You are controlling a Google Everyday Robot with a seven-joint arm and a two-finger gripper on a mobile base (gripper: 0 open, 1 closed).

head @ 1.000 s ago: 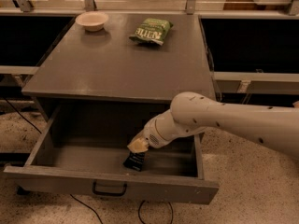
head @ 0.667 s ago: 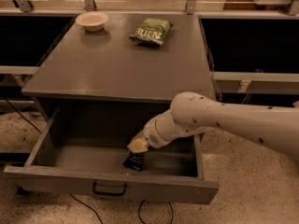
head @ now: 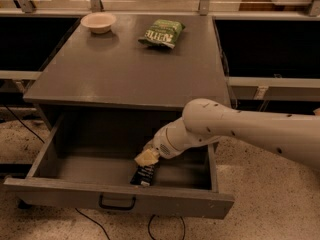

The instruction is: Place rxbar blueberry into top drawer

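Observation:
The top drawer (head: 60, 194) of the grey cabinet is pulled fully open, with its dark handle (head: 117, 202) on the front panel. My gripper (head: 146, 158) reaches down into the drawer from the right, on a white arm. It is opening at the upper end of the rxbar blueberry (head: 144, 175), a dark navy bar with white lettering. The bar is tilted inside the drawer, and its lower end is at or just above the drawer floor near the front panel.
A green chip bag (head: 162, 32) and a small cream bowl (head: 98, 22) sit at the back of the cabinet top (head: 125, 74). Dark shelving openings flank the cabinet. Cables lie on the speckled floor below the drawer.

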